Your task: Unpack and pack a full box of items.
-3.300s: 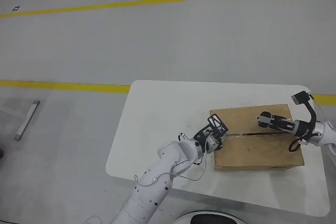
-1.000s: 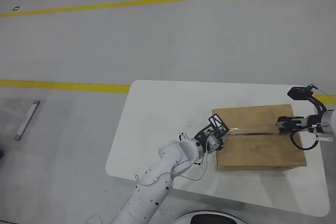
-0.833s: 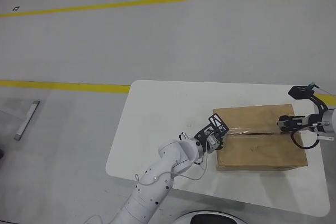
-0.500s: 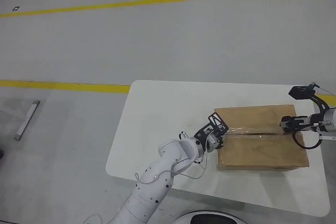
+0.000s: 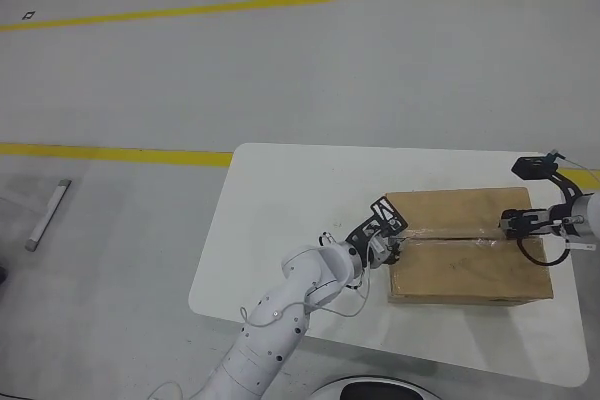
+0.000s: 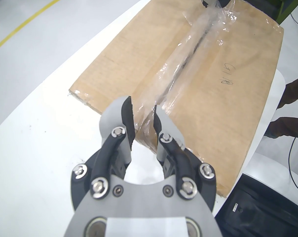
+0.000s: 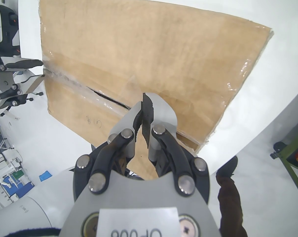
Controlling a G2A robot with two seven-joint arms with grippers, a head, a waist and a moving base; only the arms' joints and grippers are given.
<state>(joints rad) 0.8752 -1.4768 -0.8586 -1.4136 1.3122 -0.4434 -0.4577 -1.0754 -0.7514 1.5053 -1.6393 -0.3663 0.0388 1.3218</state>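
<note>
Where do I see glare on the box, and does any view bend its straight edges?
Left wrist view: the clear tape along the seam of the box throws bright white glare. Right wrist view: the box's far edge bows into a curve, which is lens distortion, and the tape glare is weaker. Top view: the box edges look straight and the light is even.

Bright even light, soft shadows, glare on tape (image 6: 188, 50), edges bowed
</note>
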